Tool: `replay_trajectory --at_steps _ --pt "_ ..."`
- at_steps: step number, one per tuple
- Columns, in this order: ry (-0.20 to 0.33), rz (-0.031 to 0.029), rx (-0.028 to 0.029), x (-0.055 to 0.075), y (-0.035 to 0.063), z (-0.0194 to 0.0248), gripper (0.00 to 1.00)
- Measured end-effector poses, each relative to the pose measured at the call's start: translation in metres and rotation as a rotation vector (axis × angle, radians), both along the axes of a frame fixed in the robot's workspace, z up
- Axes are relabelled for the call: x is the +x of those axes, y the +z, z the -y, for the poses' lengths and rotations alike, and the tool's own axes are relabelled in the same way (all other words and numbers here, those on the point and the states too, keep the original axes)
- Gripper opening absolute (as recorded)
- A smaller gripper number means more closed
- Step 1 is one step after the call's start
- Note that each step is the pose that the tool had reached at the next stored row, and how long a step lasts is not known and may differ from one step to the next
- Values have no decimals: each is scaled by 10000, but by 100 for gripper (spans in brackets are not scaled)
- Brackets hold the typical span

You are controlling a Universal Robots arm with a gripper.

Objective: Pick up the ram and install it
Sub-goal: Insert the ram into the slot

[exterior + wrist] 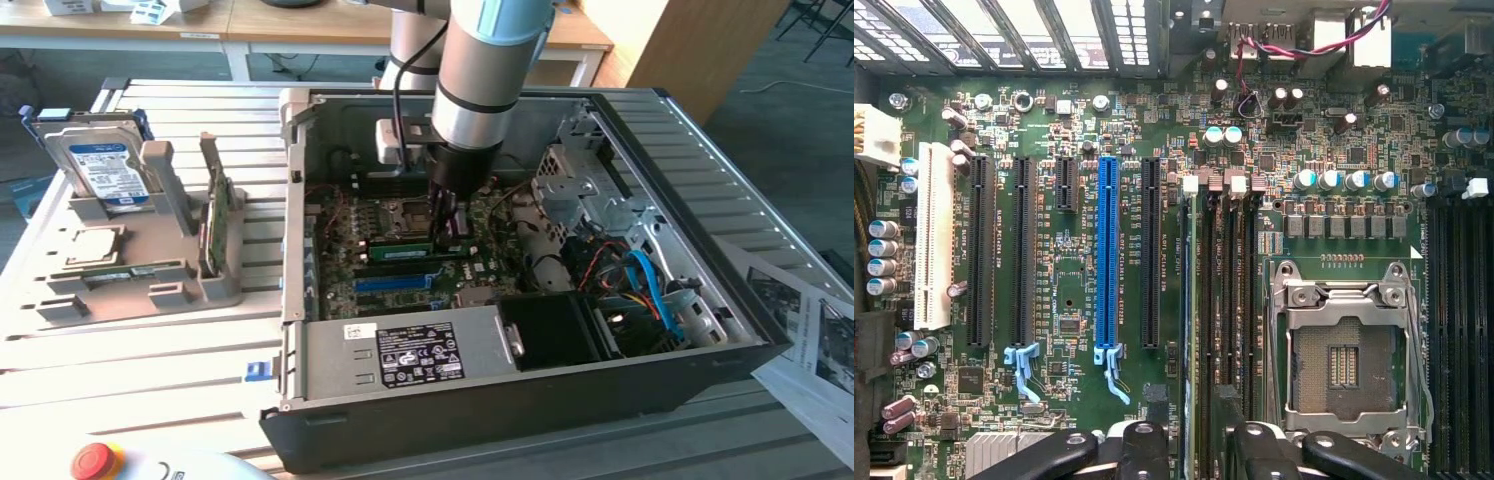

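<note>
The ram (pixel 402 250) is a thin green stick standing on edge in a motherboard slot inside the open computer case (pixel 534 400). In the wrist view the ram (pixel 1187 300) shows edge-on as a narrow strip running between the black slots beside the processor socket. My gripper (pixel 451 230) hangs straight down over one end of the stick. It is open: its black fingers (pixel 1144 445) stand apart on either side of the strip, with my gripper (pixel 1192 455) centred over it and nothing held.
A blue slot (pixel 1106 255), a white slot (pixel 934 250) and the empty processor socket (pixel 1349 350) lie around the ram. The power supply (pixel 407 355) and drive cage (pixel 581 185) crowd the case. At the exterior view's left, a grey fixture (pixel 160 290) holds a hard drive (pixel 104 165) and a taller green card (pixel 211 225).
</note>
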State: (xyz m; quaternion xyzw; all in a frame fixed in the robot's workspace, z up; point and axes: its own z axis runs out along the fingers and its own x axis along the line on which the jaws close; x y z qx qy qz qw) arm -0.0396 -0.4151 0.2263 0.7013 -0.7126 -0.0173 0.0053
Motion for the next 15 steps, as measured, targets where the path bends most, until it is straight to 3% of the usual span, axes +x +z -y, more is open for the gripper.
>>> replay_trajectory --at_steps 8,15 --pt "0 -1 -2 0 59 0 31" --pt "0 -4 -21 0 217 0 31"
